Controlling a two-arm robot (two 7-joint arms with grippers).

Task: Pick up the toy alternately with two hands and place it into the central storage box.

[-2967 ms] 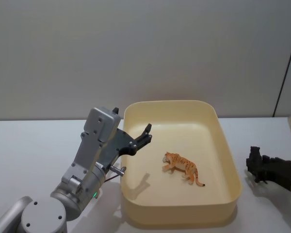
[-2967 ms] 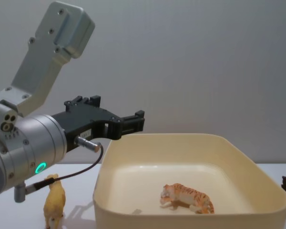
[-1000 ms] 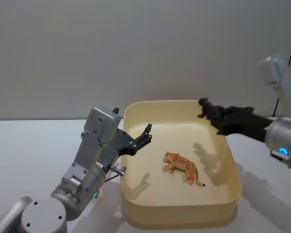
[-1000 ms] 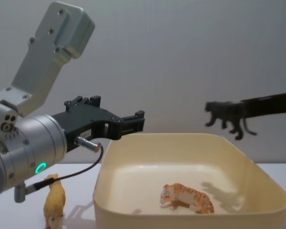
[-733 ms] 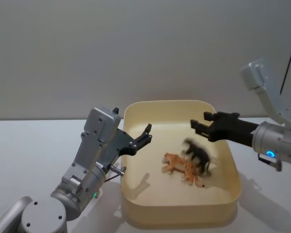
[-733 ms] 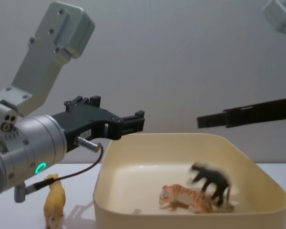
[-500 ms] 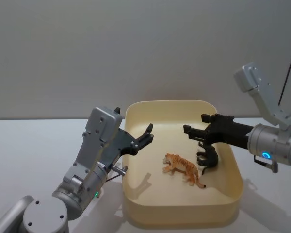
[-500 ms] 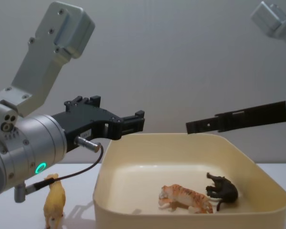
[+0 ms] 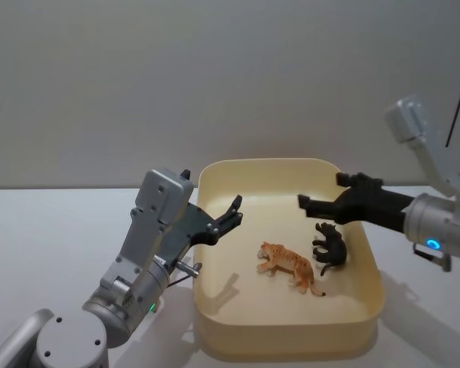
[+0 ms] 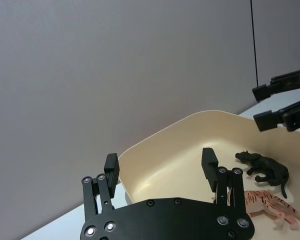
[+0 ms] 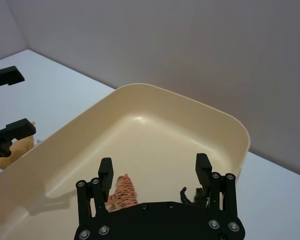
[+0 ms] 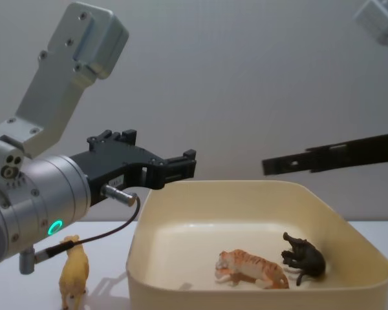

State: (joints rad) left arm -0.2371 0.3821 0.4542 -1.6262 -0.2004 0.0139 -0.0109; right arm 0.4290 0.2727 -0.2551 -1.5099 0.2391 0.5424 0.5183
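Right gripper (image 9: 320, 191) is hanging over the right half of the cream storage box (image 9: 276, 162), jaws spread wide, nothing between them. Empty hand! Directly beneath it lies the black panther figure (image 9: 330, 247), tipped on its side on the box floor, close to the right wall. The orange tiger figure (image 9: 290, 264) is just beside it, nearer the middle. Both are in and well below the fingers.

So this hand's delivery looks done, and the job now, I'd say, is a clean exit: lift straight up first, then swing out over the right rim. No dipping, or those long flat fingers could clip the wall or knock the toys about.

Over to the left gripper (image 9: 221, 211), also splayed open and empty, poised above the box's left rim. Its turn looks next. There's a tan animal figure (image 12: 73, 271) standing on the white table (image 9: 46, 230), outside the left wall, low under the left arm. Which animal, I can't tell. Best approach: back away from the rim, drop from above, close across the narrow flanks, and mind the arm's black cable (image 12: 110, 229) dangling right beside it.
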